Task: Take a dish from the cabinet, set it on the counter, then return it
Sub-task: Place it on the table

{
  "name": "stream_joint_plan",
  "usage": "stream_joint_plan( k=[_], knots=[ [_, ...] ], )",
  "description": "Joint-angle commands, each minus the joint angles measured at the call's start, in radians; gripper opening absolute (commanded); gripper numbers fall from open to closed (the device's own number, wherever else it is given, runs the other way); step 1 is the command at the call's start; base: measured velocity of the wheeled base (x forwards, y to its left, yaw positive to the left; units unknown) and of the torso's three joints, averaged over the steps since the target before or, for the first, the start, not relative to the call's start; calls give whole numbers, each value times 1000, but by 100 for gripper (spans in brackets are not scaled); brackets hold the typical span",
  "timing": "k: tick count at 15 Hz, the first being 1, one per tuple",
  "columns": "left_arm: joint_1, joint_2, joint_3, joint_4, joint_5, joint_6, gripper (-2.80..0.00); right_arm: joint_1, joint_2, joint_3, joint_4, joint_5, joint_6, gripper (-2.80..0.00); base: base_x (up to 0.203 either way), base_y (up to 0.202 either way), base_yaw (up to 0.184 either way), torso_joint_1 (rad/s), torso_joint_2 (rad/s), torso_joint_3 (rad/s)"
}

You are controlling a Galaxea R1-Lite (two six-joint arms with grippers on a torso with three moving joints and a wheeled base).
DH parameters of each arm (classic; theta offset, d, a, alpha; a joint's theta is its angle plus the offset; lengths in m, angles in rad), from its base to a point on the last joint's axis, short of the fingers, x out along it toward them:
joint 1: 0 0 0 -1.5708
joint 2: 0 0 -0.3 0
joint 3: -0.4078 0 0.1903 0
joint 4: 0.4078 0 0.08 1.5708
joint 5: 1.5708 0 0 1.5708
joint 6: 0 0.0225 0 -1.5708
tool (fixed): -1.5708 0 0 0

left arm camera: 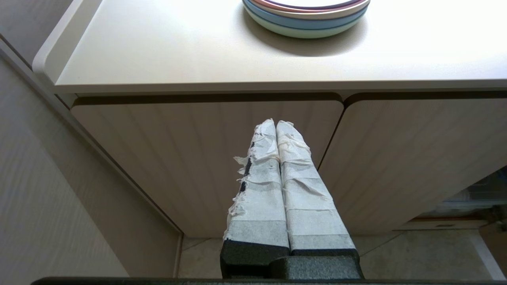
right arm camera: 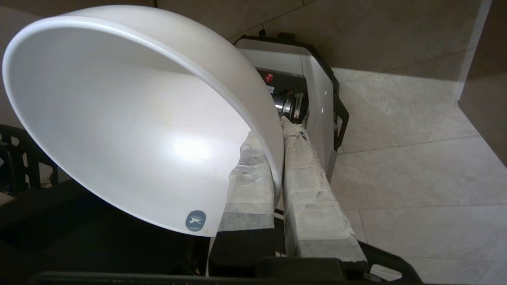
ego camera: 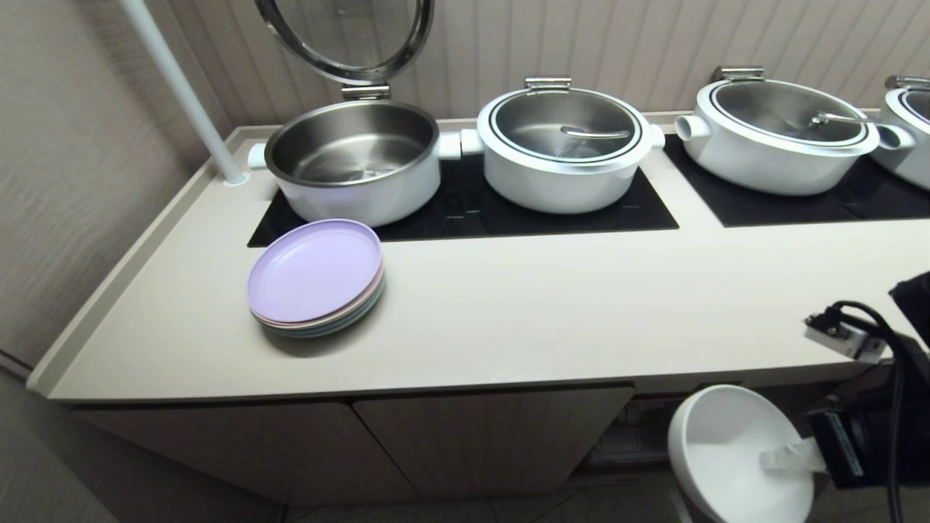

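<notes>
The bowl [ego camera: 734, 450] is pinched by its rim in the right pincer [right arm camera: 277, 166], below the tabletop [ego camera: 508, 312] edge; the left pincer [left arm camera: 276, 130] is held closed, empty.

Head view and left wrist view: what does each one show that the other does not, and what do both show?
Only the head view shows the pots on the black cooktop, and the right gripper shut on the rim of the white bowl, low before the counter's front edge. Only the left wrist view shows the left gripper, shut and empty, facing the closed cabinet door. Both show the counter and the plate stack.
</notes>
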Motion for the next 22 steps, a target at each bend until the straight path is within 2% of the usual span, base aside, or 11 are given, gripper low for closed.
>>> stream_joint_plan(
  k=[1, 8, 12, 15, 17, 19, 22],
  knots=[
    [0, 0, 0, -1, 1, 0, -280, 1, 94, -95, 18, 2, 0, -280, 0, 0, 0, 0, 0, 0],
    [0, 0, 0, -1, 1, 0, -280, 1, 283, -427, 259, 136, -6, -280, 0, 0, 0, 0, 0, 0],
    [0, 0, 0, 0, 1, 0, -280, 1, 406, -578, 400, 142, -116, -280, 0, 0, 0, 0, 0, 0],
    [0, 0, 0, -1, 1, 0, -280, 19, 464, -678, 416, 138, -132, -280, 0, 0, 0, 0, 0, 0],
    [0, 0, 0, 0, 1, 0, -280, 35, 499, -750, 467, 117, -132, -280, 0, 0, 0, 0, 0, 0],
    [0, 0, 0, -1, 1, 0, -280, 74, 523, -797, 514, 33, -132, -280, 0, 0, 0, 0, 0, 0],
    [0, 0, 0, -1, 1, 0, -280, 88, 543, -818, 492, -40, -130, -280, 0, 0, 0, 0, 0, 0]
  ],
)
